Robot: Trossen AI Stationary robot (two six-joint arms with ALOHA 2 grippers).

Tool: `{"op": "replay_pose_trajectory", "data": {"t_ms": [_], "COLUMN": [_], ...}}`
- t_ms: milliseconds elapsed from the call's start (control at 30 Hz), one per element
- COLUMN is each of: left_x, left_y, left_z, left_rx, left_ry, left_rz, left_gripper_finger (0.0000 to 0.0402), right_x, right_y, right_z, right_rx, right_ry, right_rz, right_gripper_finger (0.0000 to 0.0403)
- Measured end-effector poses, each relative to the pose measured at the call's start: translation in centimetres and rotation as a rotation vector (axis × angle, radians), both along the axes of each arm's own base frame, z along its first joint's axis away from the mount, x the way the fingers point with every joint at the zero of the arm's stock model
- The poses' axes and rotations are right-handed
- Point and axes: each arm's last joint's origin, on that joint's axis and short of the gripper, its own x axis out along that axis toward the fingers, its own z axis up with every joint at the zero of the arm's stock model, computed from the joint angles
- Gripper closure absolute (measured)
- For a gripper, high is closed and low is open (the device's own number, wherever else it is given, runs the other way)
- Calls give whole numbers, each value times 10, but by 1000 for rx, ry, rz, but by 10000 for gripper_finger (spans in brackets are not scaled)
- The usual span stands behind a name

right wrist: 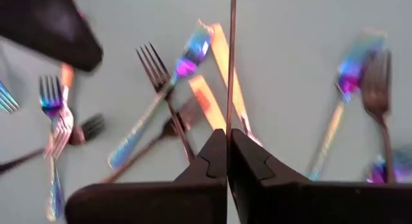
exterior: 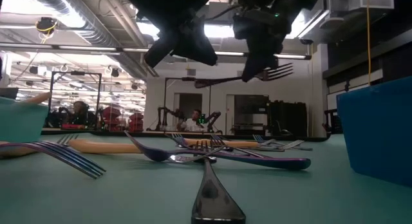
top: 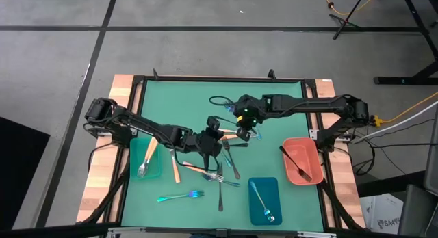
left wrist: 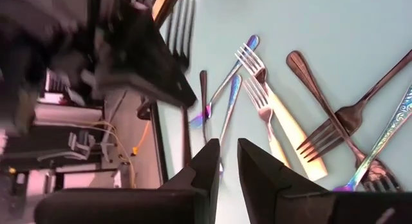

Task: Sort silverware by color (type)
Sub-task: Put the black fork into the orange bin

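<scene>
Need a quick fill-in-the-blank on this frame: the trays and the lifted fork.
1. The single fork in the salmon tray is ___ in colour.
2. The silver fork in the teal tray has an ___ handle.
3. The dark fork lifted off the table is pinched in the ___ hand.

Missing words: black; orange; right.

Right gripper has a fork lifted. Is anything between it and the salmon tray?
Nothing visible. The right gripper holds the fork clear above the table, and the green mat towards the salmon tray lies bare. The left gripper hovers on the other side.
</scene>
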Motion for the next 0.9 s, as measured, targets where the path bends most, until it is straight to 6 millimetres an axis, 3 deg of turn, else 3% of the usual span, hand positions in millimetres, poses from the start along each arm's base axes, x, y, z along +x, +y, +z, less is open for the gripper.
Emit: {"op": "replay_pose_trajectory", "data": {"t_ms": [367,600,900], "left_x": [-1,-1,-1], "left_y": [0,0,0], "left_z": [-2,-2,-2], "left_rx": [-69,-71,-88], "left_ry": [-23,-24,-35], "left_rz": [44,45,57], "left_gripper_finger": [353,353,353], "right_x": [-43,-67,-94], "right_y": [14,48,98], "right_z": [28,40,40], "right_rx": [-58,-113,-183], "right_ry": [103,152,203], "right_rz": [-134,-184,-313], "right_gripper_finger": [403,403,403]}}
